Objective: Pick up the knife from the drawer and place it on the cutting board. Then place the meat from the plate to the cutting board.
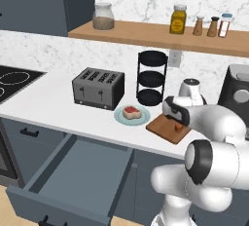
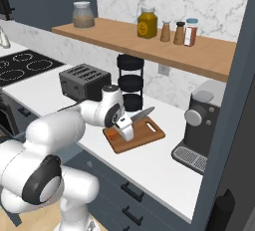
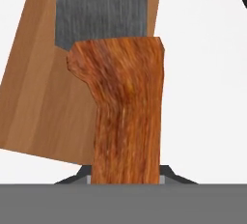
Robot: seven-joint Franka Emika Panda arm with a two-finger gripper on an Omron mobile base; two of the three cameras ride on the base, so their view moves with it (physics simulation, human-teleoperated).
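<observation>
Left base view: the gripper [image 1: 178,122] hangs over the cutting board [image 1: 163,128]; the meat [image 1: 131,112] sits on the plate [image 1: 122,119] at the board's nine o'clock, the drawer [image 1: 78,171] open below.

Right base view: the knife [image 2: 140,115] slants above the board.

Hand view: jaws pinching the knife handle [image 3: 126,117], blade over wood. Placing step; next, lower and release.
</observation>
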